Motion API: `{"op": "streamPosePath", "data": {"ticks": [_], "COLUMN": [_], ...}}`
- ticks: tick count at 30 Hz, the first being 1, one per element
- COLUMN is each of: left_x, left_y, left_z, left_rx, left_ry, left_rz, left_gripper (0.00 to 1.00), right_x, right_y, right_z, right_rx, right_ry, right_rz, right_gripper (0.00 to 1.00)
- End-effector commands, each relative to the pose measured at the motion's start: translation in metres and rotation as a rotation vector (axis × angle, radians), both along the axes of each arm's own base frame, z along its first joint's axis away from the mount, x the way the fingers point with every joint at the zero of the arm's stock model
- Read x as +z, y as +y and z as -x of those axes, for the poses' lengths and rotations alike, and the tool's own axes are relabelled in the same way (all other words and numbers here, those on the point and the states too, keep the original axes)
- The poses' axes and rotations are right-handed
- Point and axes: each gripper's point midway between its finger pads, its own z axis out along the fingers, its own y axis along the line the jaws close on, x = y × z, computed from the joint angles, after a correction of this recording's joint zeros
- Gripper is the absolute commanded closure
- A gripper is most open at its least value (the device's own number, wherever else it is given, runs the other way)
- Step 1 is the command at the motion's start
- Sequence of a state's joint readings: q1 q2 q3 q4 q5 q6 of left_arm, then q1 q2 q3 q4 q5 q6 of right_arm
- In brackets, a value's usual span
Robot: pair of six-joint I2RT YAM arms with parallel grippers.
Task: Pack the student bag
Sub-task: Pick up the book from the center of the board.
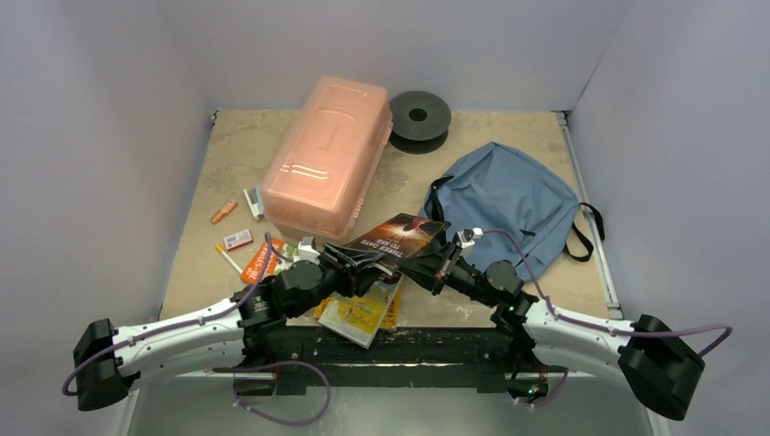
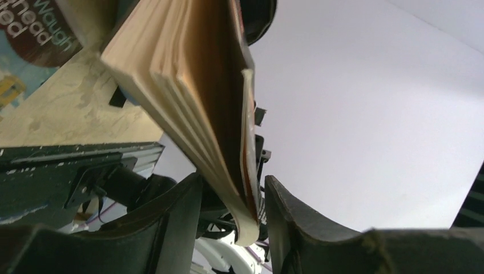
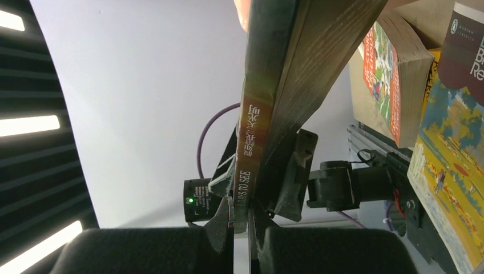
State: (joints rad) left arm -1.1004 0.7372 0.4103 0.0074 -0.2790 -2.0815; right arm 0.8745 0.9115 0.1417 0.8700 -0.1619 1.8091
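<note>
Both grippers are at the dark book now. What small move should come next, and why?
Probably leave the book to the left gripper and move the right one toward the student bag. The left gripper is closing on its page edge and the right gripper holds its spine, so it is lifted, but the bag lies beside it, no opening visible.

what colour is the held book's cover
The book is dark with an orange-red glow; best in top external view.
</note>
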Motion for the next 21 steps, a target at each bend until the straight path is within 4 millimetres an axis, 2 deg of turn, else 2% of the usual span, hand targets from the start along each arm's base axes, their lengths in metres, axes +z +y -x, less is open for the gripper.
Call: {"op": "streamPosePath", "data": {"ticks": [1,3,4,5,6,8,9,10,11,13,14,16,20,21], "left_x": [0.023,0.016,0.012,0.007,0.002,0.0,-0.002,-0.002,-0.001,-0.002,0.0,-0.007,-0.01,-0.015], "left_y": [0.006,0.005,0.003,0.003,0.002,0.0,-0.001,-0.001,-0.001,0.0,0.002,0.011,0.033,0.038], "left_z": [-0.018,-0.017,-0.016,-0.015,-0.013,-0.01,-0.007,-0.005,-0.002,0.004,0.008,0.015,0.025,0.028], "left_rx": [0.123,0.118,0.11,0.108,0.105,0.092,0.079,0.065,0.043,-0.009,-0.039,-0.11,-0.24,-0.268], "left_ry": [-0.07,-0.091,-0.095,-0.097,-0.102,-0.131,-0.139,-0.153,-0.185,-0.239,-0.279,-0.34,-0.431,-0.432], "left_rz": [0.085,0.066,0.056,0.048,0.042,0.043,0.036,0.026,-0.004,-0.082,-0.136,-0.313,-0.599,-0.647], "left_gripper": [0.64,0.75,0.84,0.92,0.96,1.0,1.0,1.0,1.0,1.0,1.0,1.0,1.0,1.0], "right_x": [0.028,0.02,0.008,-0.003,-0.012,-0.022,-0.03,-0.034,-0.041,-0.042,-0.05,-0.051,-0.048,-0.047], "right_y": [-0.006,-0.005,-0.004,-0.004,-0.004,-0.009,-0.015,-0.024,-0.034,-0.065,-0.082,-0.103,-0.145,-0.141], "right_z": [0.002,0.012,0.015,0.019,0.025,0.034,0.032,0.03,0.029,0.012,0.011,-0.006,-0.051,-0.059], "right_rx": [-0.012,0.024,0.039,0.06,0.097,0.147,0.136,0.133,0.147,0.099,0.119,0.15,0.056,0.05], "right_ry": [-0.076,-0.117,-0.128,-0.138,-0.151,-0.212,-0.254,-0.305,-0.356,-0.424,-0.409,-0.452,-0.368,-0.361], "right_rz": [-0.053,0.032,0.114,0.192,0.251,0.37,0.48,0.591,0.71,0.986,1.121,1.365,1.823,1.853], "right_gripper": [1.0,1.0,1.0,0.91,0.78,0.49,0.35,0.27,0.25,0.18,0.15,0.13,0.11,0.11]}}
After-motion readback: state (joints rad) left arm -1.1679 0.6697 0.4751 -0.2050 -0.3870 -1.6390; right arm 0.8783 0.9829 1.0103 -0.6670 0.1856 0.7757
